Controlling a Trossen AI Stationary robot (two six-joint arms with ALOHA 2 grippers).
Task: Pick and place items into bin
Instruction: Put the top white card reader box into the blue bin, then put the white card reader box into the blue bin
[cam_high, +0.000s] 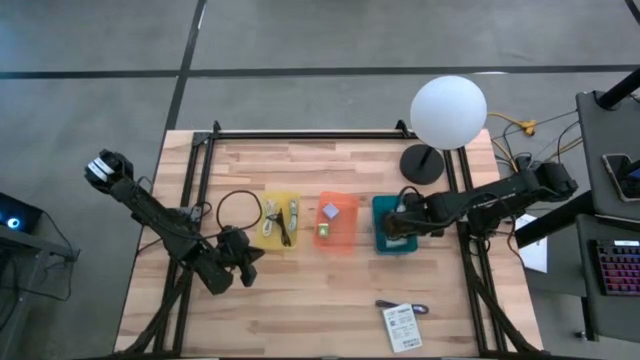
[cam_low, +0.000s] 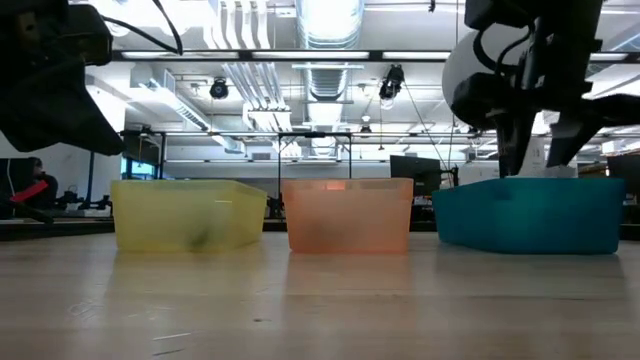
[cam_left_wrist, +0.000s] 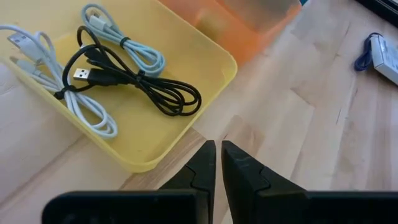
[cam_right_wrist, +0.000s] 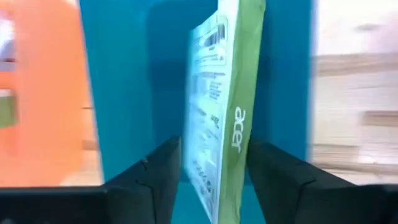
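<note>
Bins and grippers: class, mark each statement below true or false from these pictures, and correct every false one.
1. The yellow bin holds coiled cables. True.
2. The right gripper is empty. False: it grips a white and green packet over the teal bin.
3. The left gripper is shut and holds nothing. True.
4. The orange bin stands between the yellow and teal bins. True.
5. No item is left on the table. False: a white packet lies near its front edge.
6. The globe lamp sits inside the teal bin. False: it stands on the table behind that bin.
</note>
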